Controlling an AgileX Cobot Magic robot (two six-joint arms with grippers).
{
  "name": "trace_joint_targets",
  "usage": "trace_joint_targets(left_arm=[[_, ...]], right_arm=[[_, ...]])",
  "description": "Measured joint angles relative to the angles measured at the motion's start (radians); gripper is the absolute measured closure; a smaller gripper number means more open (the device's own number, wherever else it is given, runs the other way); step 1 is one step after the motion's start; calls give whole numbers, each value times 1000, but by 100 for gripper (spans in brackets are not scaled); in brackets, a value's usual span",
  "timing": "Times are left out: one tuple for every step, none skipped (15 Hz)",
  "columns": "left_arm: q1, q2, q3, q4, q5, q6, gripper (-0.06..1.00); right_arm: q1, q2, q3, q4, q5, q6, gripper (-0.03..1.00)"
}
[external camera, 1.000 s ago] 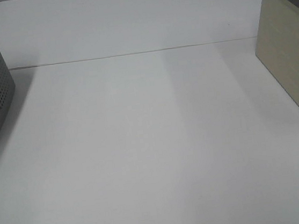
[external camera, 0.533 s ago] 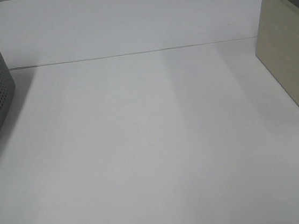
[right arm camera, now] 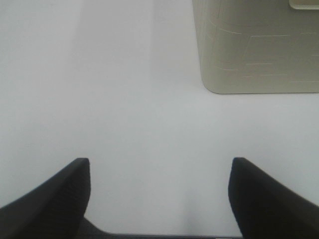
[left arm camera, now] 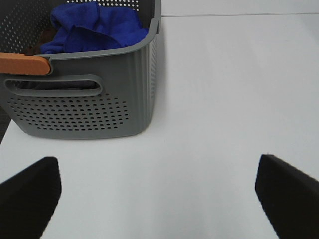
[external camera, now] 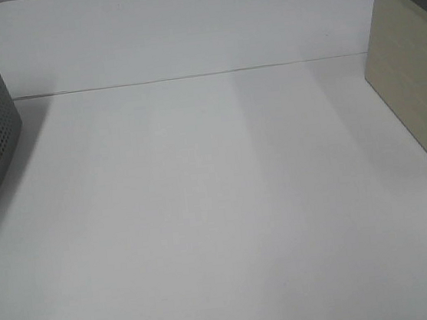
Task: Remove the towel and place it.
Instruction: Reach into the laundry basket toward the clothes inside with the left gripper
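The blue towel (left arm camera: 94, 27) lies crumpled inside the grey perforated basket (left arm camera: 99, 99), which stands at the left edge of the white desk (external camera: 203, 207). A beige bin (external camera: 417, 83) stands at the right edge. The left fingers (left arm camera: 30, 199) are spread wide, released, facing the basket. The right fingers (right arm camera: 50, 199) are likewise spread, grasping nothing, near the bin.

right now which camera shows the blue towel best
The left wrist view: the towel lies bunched inside the grey basket, its blue folds visible over the rim. The exterior high view catches only that basket's side, no towel. The right wrist view shows only a beige bin.
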Motion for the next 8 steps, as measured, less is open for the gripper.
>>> trace_joint_targets(left_arm=[[0,3,-4,0,0,15,-5],[0,19,-26,0,3,40,-5],[0,35,-42,0,3,57,-5],[0,106,-92,0,-1,116,-5],[0,141,-106,0,-4,132,-5],[0,219,-138,-8,-28,149,-5],[0,297,-169,-34,-66,164,-5],[0,377,-198,-47,-94,188,-5]], right_arm=[[0,0,0,0,0,0,21],[0,0,0,0,0,0,21],[0,0,0,0,0,0,21],[0,0,0,0,0,0,21],[0,0,0,0,0,0,21],[0,0,0,0,0,0,21],[0,0,0,0,0,0,21],[0,0,0,0,0,0,21]])
